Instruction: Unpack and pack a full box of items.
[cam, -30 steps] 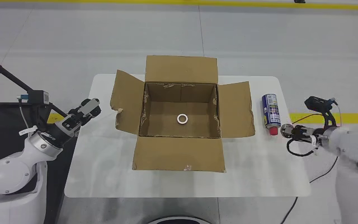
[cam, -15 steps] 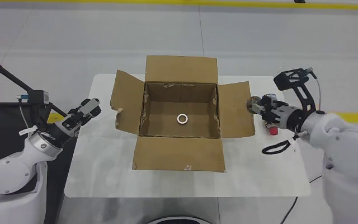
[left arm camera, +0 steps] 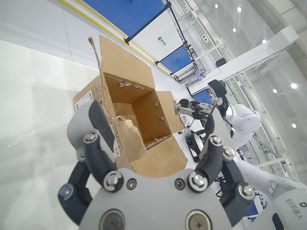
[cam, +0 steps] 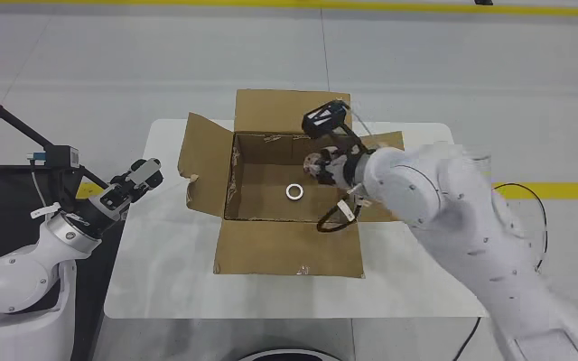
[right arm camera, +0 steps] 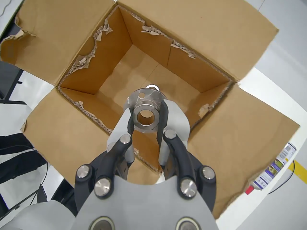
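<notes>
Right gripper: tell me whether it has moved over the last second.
Yes. The right gripper, shut on a metal flange, went from beyond the cardboard box's right flap to above its open inside.

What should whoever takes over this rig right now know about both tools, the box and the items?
Left tool: open, empty, at the table's left edge, short of the box.
Right tool: shut on a metal flange, held over the open box.
Ring: lying on the box floor.
Can: lying on the table outside the box, past a side flap.
Done: the ring is in the box.
Left: probably lower the flange in and release it, then fetch the can. All four flaps are open.
</notes>
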`<act>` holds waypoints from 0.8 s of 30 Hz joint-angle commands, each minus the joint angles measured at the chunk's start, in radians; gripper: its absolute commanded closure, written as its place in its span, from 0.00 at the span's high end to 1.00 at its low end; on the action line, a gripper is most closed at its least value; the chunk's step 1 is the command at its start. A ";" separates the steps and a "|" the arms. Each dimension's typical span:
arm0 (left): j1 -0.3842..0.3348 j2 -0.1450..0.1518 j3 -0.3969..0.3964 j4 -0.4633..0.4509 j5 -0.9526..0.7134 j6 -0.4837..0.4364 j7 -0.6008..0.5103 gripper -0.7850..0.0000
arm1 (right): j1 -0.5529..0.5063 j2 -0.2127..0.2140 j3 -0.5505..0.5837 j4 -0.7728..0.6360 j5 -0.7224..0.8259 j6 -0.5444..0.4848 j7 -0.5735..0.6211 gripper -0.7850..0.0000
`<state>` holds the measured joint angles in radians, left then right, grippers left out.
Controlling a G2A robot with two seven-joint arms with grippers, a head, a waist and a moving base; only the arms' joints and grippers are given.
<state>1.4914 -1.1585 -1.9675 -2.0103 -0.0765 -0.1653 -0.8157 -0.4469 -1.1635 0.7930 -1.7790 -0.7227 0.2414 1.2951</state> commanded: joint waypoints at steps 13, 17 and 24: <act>0.000 0.000 0.000 0.000 0.000 0.000 0.000 1.00 | 0.208 -0.203 -0.349 0.563 0.029 0.034 -0.123 0.00; 0.000 0.000 0.000 0.000 0.000 0.000 0.000 1.00 | 0.224 -0.241 -0.387 0.654 0.007 0.035 -0.121 0.00; 0.000 0.000 0.000 0.000 0.000 0.000 0.000 1.00 | 0.220 -0.296 -0.433 0.784 -0.033 0.041 -0.126 0.00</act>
<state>1.4914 -1.1585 -1.9675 -2.0103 -0.0765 -0.1653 -0.8157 -0.2243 -1.4507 0.3639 -1.0178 -0.7554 0.2847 1.1694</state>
